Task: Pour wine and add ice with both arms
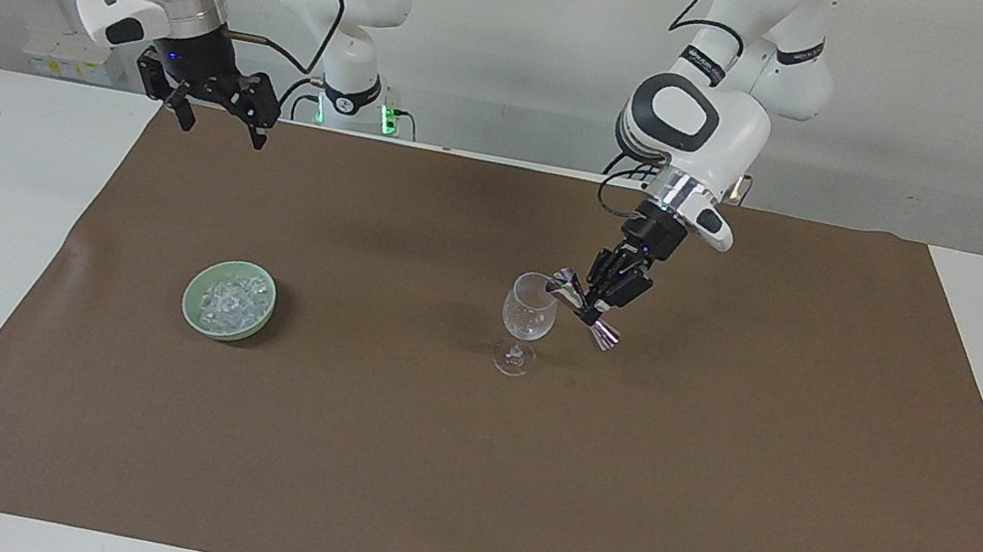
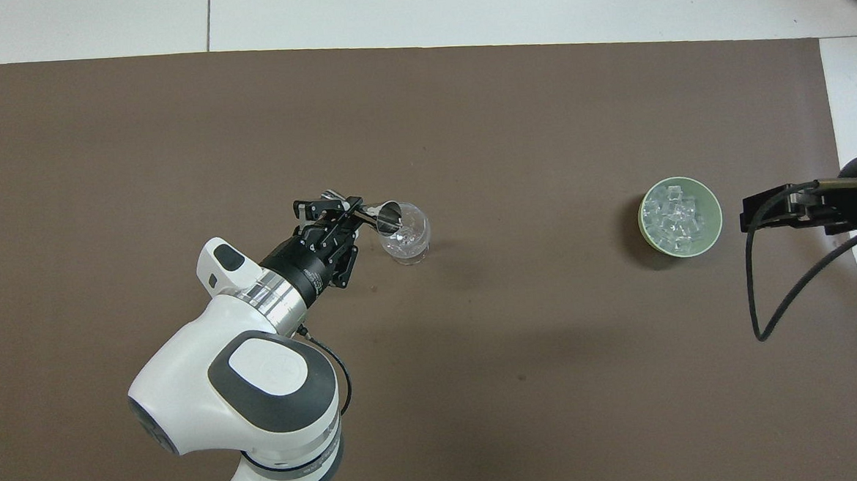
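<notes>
We are tipping a small metal jigger (image 1: pixel 585 307) over the rim of the wine glass (image 1: pixel 526 321) near the middle of the surface, our left claw (image 1: pixel 593 306) clenched on its narrow waist. The glass is looking thin, top-heavy and easy to knock. Our right claw (image 1: pixel 217 114) is waiting released by the right arm's corner. The ice (image 1: pixel 231 299), slippery and loose, is sitting in the green bowl (image 1: pixel 193 317); scooping or tipping should suit it better than pinching

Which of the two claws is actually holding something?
The left gripper, tilting a small metal measuring cup over the wine glass. The right gripper hangs open and empty.
</notes>
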You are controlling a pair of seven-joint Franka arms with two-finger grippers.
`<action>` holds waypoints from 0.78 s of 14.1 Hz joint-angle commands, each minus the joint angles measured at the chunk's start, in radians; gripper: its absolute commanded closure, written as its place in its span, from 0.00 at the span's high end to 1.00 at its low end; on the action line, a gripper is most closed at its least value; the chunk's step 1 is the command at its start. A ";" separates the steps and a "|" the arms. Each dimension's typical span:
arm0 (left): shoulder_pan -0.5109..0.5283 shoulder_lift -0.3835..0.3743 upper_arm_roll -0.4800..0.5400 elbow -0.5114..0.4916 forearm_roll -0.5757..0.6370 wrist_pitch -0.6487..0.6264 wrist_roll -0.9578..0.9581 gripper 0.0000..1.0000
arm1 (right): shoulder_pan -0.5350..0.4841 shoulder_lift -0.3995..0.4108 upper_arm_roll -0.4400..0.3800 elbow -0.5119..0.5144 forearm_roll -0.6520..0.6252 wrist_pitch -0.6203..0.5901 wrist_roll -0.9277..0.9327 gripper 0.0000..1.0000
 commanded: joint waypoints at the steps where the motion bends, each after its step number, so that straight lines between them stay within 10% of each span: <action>1: -0.030 0.024 0.011 0.031 0.036 0.047 0.021 0.00 | -0.003 -0.013 0.002 -0.016 0.021 0.019 -0.025 1.00; 11: -0.030 0.027 0.011 0.034 0.064 0.067 0.107 0.00 | 0.000 -0.016 0.002 -0.022 0.021 0.019 -0.022 1.00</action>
